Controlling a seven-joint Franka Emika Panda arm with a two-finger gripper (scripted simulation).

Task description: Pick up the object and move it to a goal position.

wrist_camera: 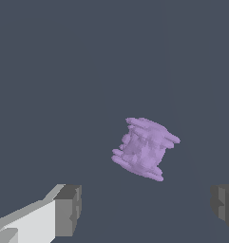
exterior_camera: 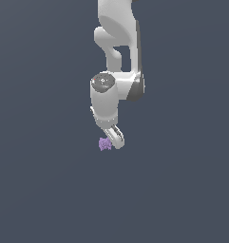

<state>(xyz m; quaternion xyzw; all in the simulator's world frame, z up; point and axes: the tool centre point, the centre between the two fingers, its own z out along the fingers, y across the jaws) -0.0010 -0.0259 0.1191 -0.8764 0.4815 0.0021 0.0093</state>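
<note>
The object [exterior_camera: 104, 144] is a tiny pale purple lumpy blob lying on the dark grey floor, just below the white arm in the exterior view. In the wrist view the object [wrist_camera: 144, 148] looks like a ridged spool shape. My gripper [exterior_camera: 114, 138] hangs over it, tilted, with its tips just to the exterior view's right of the blob. In the wrist view my gripper [wrist_camera: 147, 209] is open: the two dark pads [wrist_camera: 68, 209] stand far apart, and the blob lies ahead of the gap between them, untouched.
A flat dark grey surface [exterior_camera: 182, 190] fills both views. The white arm [exterior_camera: 117, 47] comes down from the top centre of the exterior view.
</note>
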